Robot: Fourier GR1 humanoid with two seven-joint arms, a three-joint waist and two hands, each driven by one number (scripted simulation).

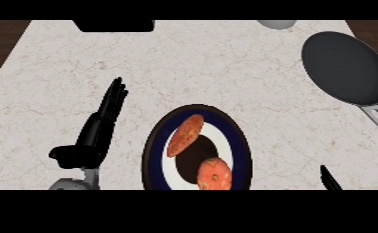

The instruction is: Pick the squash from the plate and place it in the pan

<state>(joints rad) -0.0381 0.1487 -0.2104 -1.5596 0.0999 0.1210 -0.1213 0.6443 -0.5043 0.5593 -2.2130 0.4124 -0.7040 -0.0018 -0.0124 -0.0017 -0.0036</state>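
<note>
A dark blue plate (159, 142) with a white ring sits at the lower middle of the marble counter. Two orange speckled squash pieces lie on it: a long one (185, 135) tilted at the upper left and a rounder one (215, 174) at the lower right. The dark grey pan (341, 67) rests at the far right, its handle (368, 112) running down toward the edge. My left hand (100, 127) stands open left of the plate, fingers straight and pointing up, not touching it. Only a fingertip of my right hand (329, 178) shows at the lower right.
A black object (114, 25) sits at the counter's back edge on the left. A grey rounded object (277, 24) peeks in at the back right. Dark wooden floor shows beyond both back corners.
</note>
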